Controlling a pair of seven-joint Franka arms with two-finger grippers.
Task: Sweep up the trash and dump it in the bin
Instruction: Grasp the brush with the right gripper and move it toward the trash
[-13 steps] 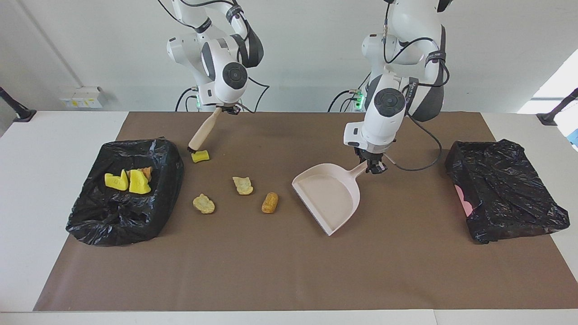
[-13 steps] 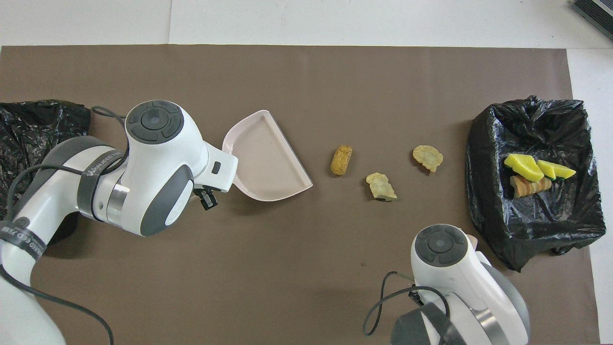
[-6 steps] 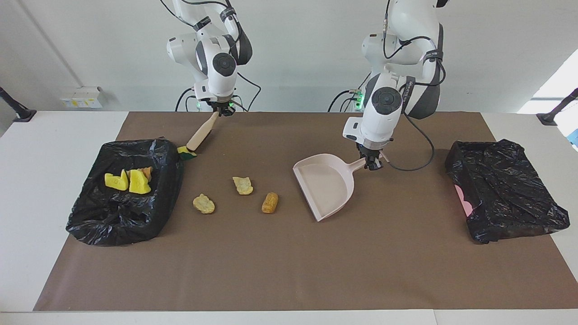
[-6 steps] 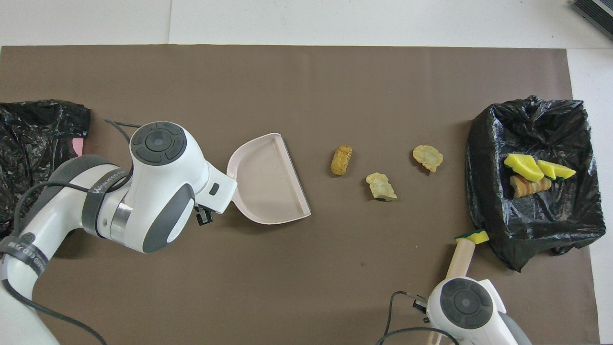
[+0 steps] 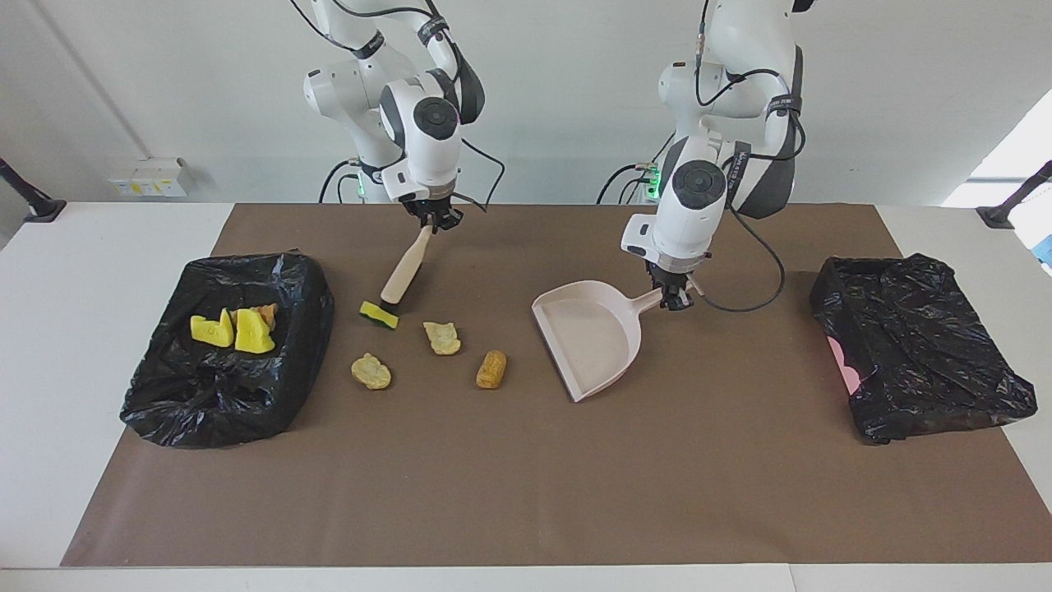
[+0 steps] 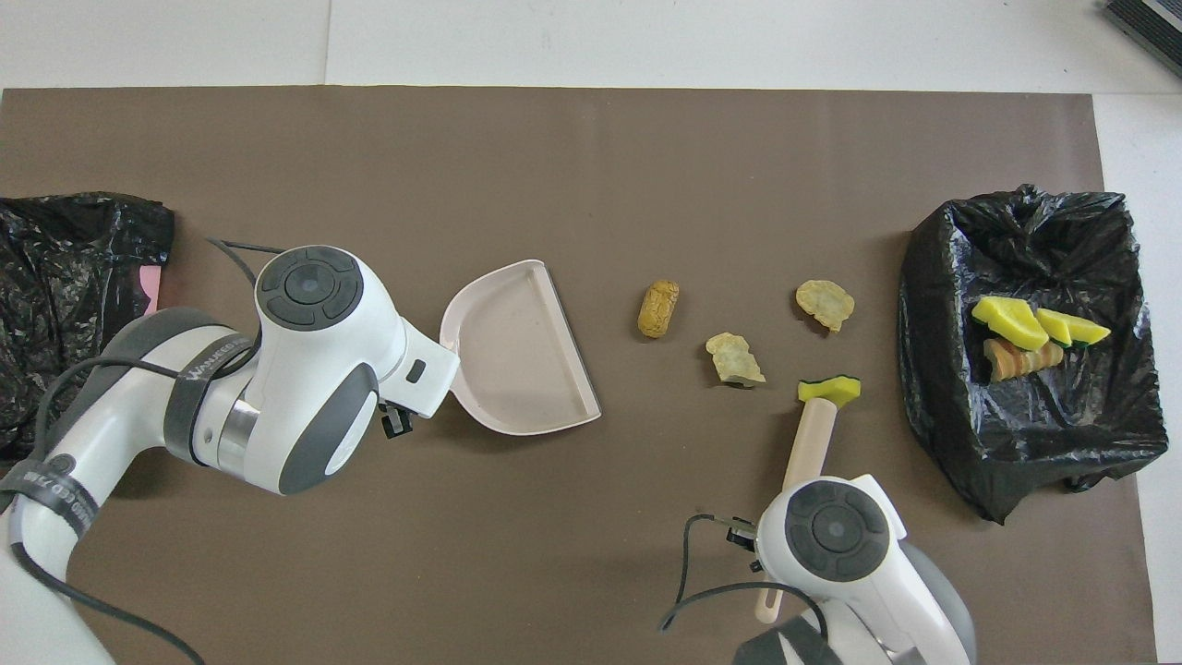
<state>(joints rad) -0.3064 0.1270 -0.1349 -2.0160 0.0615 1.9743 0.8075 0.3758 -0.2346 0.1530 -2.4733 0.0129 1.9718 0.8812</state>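
Observation:
My right gripper (image 5: 436, 220) is shut on the handle of the beige brush (image 5: 404, 278), which slants down to the mat. Its bristle end touches a yellow-green sponge chunk (image 5: 378, 315) of trash. Two tan pieces (image 5: 371, 372) (image 5: 442, 338) and an orange-brown piece (image 5: 491, 368) lie on the brown mat between that chunk and the dustpan (image 5: 593, 339). My left gripper (image 5: 678, 300) is shut on the dustpan's handle, with the pan's mouth low toward the trash. In the overhead view the sponge chunk (image 6: 829, 388) sits at the end of the brush (image 6: 813, 441), and the wrists hide both grippers.
A black-bagged bin (image 5: 222, 386) at the right arm's end of the table holds two yellow chunks (image 5: 234, 330) and a brown piece (image 5: 265, 312). A second black bag (image 5: 920, 353) lies at the left arm's end. The brown mat (image 5: 526, 477) covers the table's middle.
The right arm has swung the brush away from the bin toward the loose pieces, carrying the sponge chunk with it. The dustpan has drawn slightly toward the robots, then held still.

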